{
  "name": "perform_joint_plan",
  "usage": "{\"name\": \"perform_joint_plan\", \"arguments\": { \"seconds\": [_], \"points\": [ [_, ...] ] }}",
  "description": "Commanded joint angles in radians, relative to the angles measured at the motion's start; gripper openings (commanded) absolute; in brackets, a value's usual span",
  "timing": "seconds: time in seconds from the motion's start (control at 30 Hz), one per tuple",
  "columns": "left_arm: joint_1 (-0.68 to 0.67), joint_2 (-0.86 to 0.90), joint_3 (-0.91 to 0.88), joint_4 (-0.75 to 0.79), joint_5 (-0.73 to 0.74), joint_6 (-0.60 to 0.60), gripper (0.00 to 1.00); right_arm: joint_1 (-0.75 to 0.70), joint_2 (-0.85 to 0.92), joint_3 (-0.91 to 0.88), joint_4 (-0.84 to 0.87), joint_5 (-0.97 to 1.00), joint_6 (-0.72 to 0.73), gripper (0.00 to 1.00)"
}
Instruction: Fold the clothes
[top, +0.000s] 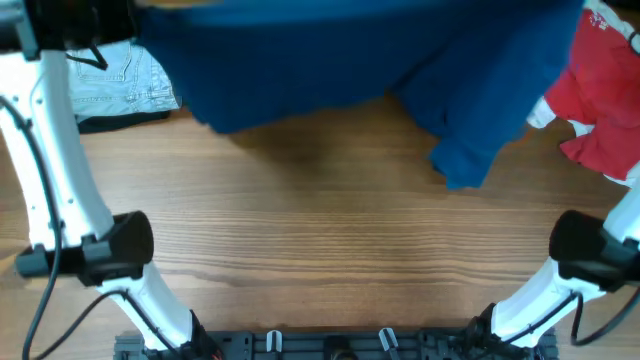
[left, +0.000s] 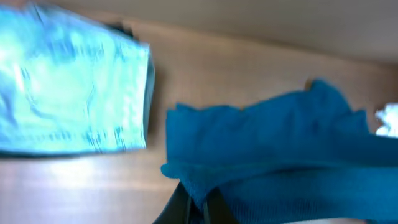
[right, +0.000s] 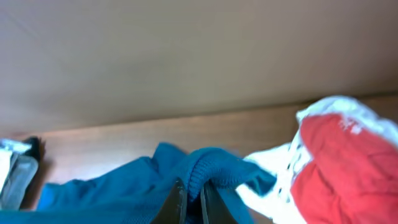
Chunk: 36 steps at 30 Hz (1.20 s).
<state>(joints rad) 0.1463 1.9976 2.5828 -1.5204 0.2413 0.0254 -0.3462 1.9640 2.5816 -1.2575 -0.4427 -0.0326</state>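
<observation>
The shirt (top: 350, 55) is soft, dark blue cloth with a matt surface, and its rolled edge shows a fine knit rib in the right wrist view. The table (top: 330, 250) is wood with a straight grain and a smooth, faintly satin finish. The jeans (top: 120, 75) are pale washed denim with stitched seams, coarser than the shirt. The red garment (top: 605, 90) is matt cloth with white print and white cloth at its edge. The left arm (top: 60, 170) and right arm (top: 535, 290) have smooth, glossy white shells and matt black joints (top: 115, 245). The fingers (left: 177, 208) of the left gripper (left: 198, 200) look dark and matt, perhaps plastic, though that view is blurred.
</observation>
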Motion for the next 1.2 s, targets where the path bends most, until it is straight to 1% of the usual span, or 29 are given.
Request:
{"name": "perform_joint_plan", "arguments": {
  "seconds": [0.0,0.17,0.27,0.47,0.53,0.67,0.77,0.8,0.83,1.03,1.07,1.1,1.17],
  "points": [
    [0.025,-0.007,0.002,-0.05,0.005,0.019,0.04,-0.018,-0.014,0.008,-0.024,-0.032,-0.039,0.04],
    [0.025,-0.029,0.002,-0.163,0.024,0.019,0.04,-0.018,-0.037,0.008,-0.148,-0.042,-0.089,0.04],
    [0.024,-0.052,0.001,-0.164,0.032,-0.014,0.04,-0.018,-0.075,0.008,-0.212,-0.032,-0.126,0.04],
    [0.024,-0.13,0.001,-0.165,0.031,-0.034,0.04,-0.018,-0.204,0.01,-0.296,0.017,-0.121,0.04],
    [0.024,-0.156,0.001,-0.165,0.032,-0.043,0.04,-0.018,-0.249,0.01,-0.346,0.016,-0.098,0.04],
    [0.014,-0.207,-0.044,-0.165,0.031,-0.06,0.04,-0.006,-0.338,-0.052,-0.351,0.017,-0.06,0.04],
    [0.013,-0.253,-0.156,-0.165,0.031,-0.06,0.04,-0.004,-0.397,-0.154,-0.351,0.017,-0.039,0.04],
    [0.014,-0.27,-0.219,-0.165,0.031,-0.06,0.04,-0.003,-0.414,-0.199,-0.351,0.016,-0.039,0.04],
    [0.013,-0.294,-0.317,-0.164,0.031,-0.06,0.04,0.002,-0.449,-0.304,-0.351,0.017,-0.039,0.04],
    [0.013,-0.357,-0.645,-0.164,0.041,-0.086,0.04,0.002,-0.536,-0.626,-0.351,0.029,-0.038,0.04],
    [0.013,-0.363,-0.681,-0.164,0.049,-0.086,0.04,0.002,-0.544,-0.662,-0.351,0.039,-0.039,0.04],
    [0.013,-0.372,-0.772,-0.164,0.071,-0.086,0.04,0.002,-0.562,-0.753,-0.351,0.055,-0.023,0.04],
    [0.013,-0.377,-0.855,-0.164,0.084,-0.086,0.04,0.002,-0.572,-0.838,-0.35,0.055,-0.015,0.04]
  ]
}}
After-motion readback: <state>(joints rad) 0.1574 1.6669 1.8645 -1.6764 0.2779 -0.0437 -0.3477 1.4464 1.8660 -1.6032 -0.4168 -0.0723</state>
